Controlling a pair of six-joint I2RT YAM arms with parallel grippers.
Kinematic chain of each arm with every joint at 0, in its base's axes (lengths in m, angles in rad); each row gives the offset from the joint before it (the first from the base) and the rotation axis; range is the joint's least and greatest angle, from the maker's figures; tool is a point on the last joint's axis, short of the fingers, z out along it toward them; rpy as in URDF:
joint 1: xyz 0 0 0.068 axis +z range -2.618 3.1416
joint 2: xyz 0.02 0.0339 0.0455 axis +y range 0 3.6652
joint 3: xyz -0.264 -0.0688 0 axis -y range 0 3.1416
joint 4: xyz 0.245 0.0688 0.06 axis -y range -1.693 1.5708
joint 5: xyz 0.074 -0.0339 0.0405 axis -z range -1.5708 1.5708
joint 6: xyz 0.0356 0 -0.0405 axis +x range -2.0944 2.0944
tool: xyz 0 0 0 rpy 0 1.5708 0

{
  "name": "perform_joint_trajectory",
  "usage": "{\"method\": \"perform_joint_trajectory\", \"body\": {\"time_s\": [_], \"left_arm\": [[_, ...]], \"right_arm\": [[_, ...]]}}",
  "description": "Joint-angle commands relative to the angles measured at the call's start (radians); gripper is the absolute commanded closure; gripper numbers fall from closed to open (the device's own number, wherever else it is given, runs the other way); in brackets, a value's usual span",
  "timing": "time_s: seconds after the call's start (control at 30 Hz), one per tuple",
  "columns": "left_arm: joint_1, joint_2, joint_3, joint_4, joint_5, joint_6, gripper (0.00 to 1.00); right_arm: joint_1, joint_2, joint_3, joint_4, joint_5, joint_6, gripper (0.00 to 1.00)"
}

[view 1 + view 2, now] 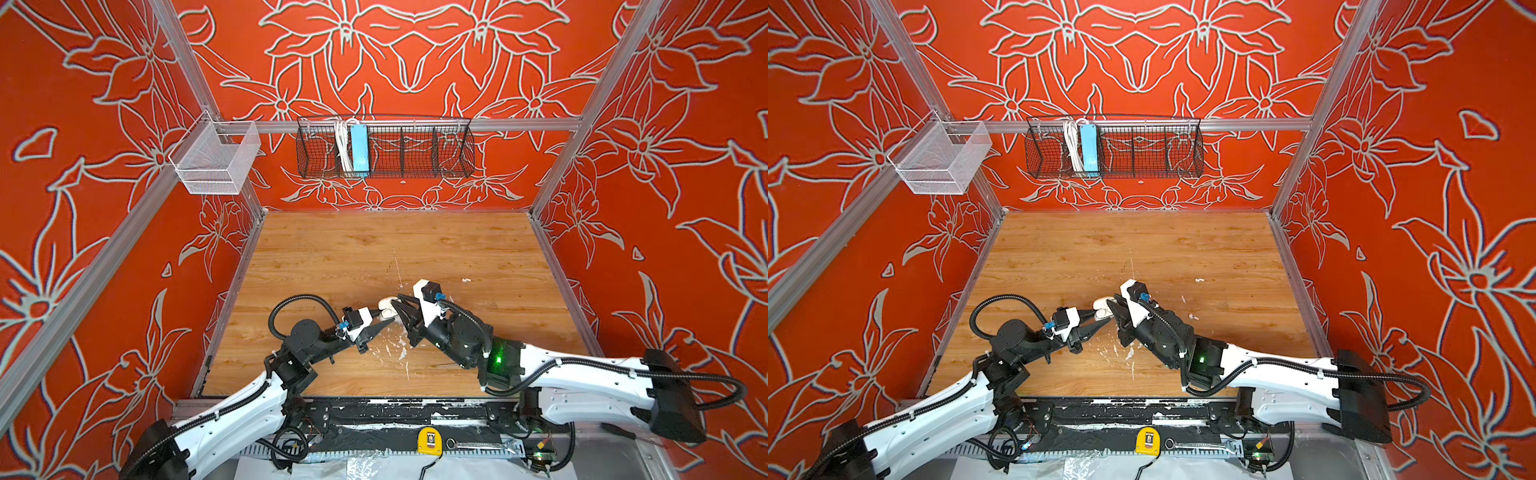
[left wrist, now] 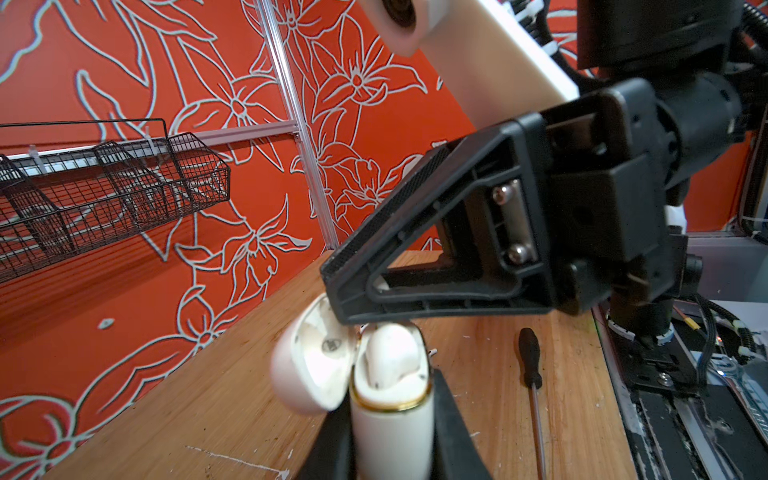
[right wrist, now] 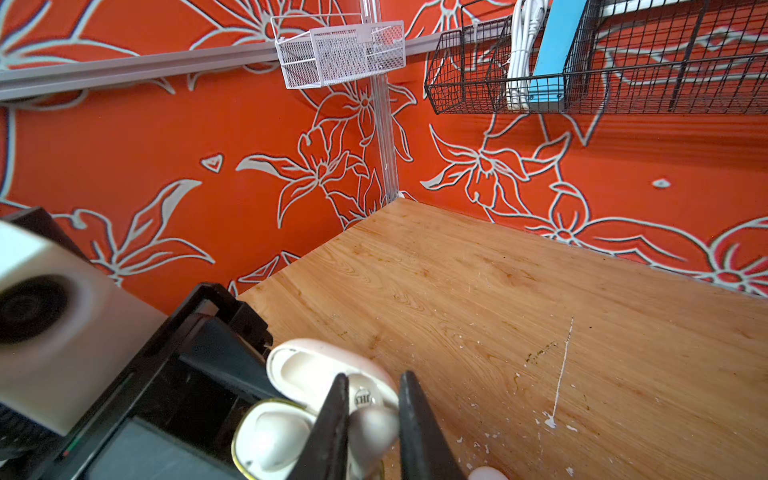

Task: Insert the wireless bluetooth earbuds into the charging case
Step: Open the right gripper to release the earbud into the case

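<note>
My left gripper [image 2: 390, 392] clamps the small white plastic clamshell charging case [image 2: 390, 440], lid open, near the middle of the wooden bench [image 1: 374, 249], while my right gripper [image 3: 376, 378] pinches a tiny white earbud [image 3: 372, 424] at its mouth.

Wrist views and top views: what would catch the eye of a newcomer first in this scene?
First, the red walls with pale flower outlines all around the wooden table. Then, near the table's front middle, the left gripper clamps the open small white plastic clamshell charging case, while the right gripper has its jaws on a tiny white earbud at its opening.
</note>
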Motion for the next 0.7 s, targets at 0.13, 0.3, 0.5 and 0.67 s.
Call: {"method": "perform_joint_trajectory", "body": {"time_s": [0.13,0.3,0.5,0.67], "left_arm": [[-0.006,-0.01,0.029,0.01,-0.064,-0.013,1.0],[-0.006,-0.02,0.027,0.001,-0.083,-0.009,1.0],[-0.006,-0.023,0.021,0.011,-0.083,-0.001,1.0],[-0.006,-0.027,0.02,0.009,-0.091,-0.001,1.0]], "right_arm": [[0.008,-0.015,0.006,0.014,-0.097,-0.005,0.82],[0.007,-0.006,0.031,-0.058,0.02,0.018,0.82],[0.007,0.015,0.052,-0.078,0.028,0.028,0.68],[0.007,0.004,0.049,-0.087,0.039,0.034,0.61]]}}
